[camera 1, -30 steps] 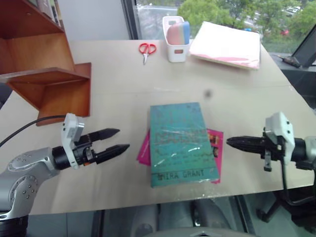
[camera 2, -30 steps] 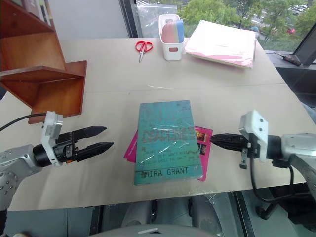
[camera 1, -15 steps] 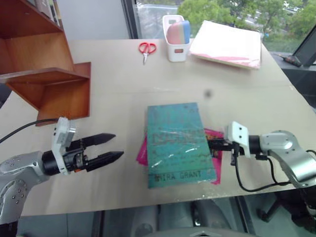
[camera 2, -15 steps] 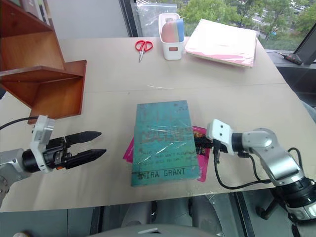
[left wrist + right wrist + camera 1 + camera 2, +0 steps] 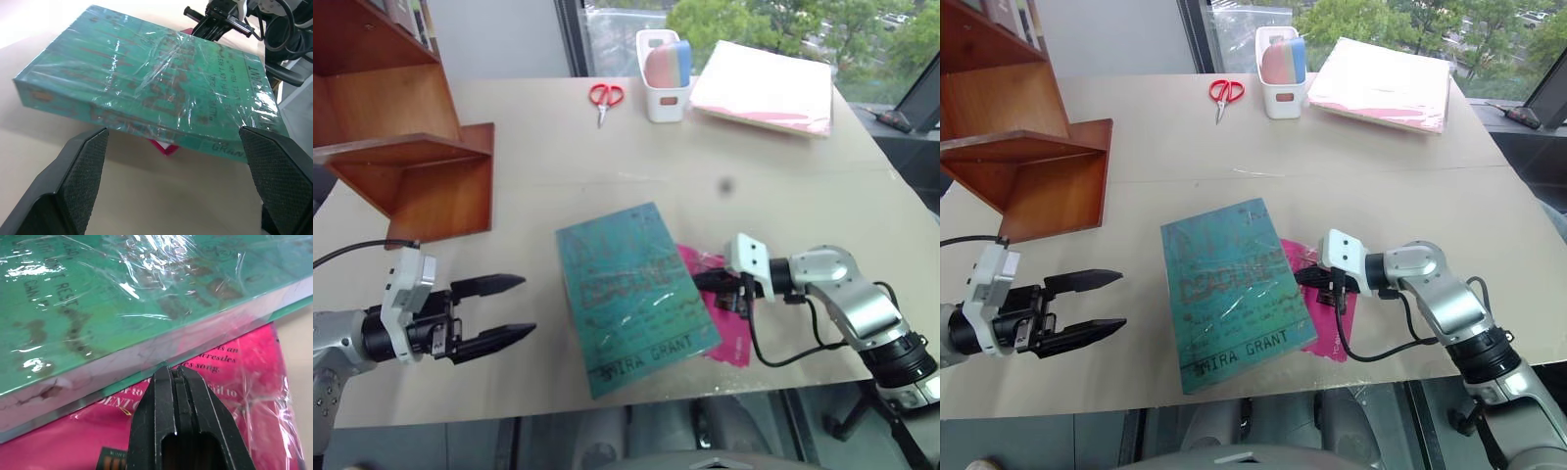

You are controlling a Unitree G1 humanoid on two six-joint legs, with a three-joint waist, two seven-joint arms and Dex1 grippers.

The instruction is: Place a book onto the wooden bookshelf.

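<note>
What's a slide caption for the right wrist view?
Shut right gripper pressed against the teal book's page edge, over the pink book.

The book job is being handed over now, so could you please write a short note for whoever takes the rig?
Left gripper: open, hovering above the table beside the book's spine side, holding nothing.
Right gripper: shut, tips against the page edge of the book, above the pink book.
The book lies flat on the table, turned askew, half covering the pink book.
The wooden bookshelf stands at the table's far left.
Done: nothing placed; the book is not gripped or lifted.
Left: grasp the book, carry it over, set it on the shelf.
</note>
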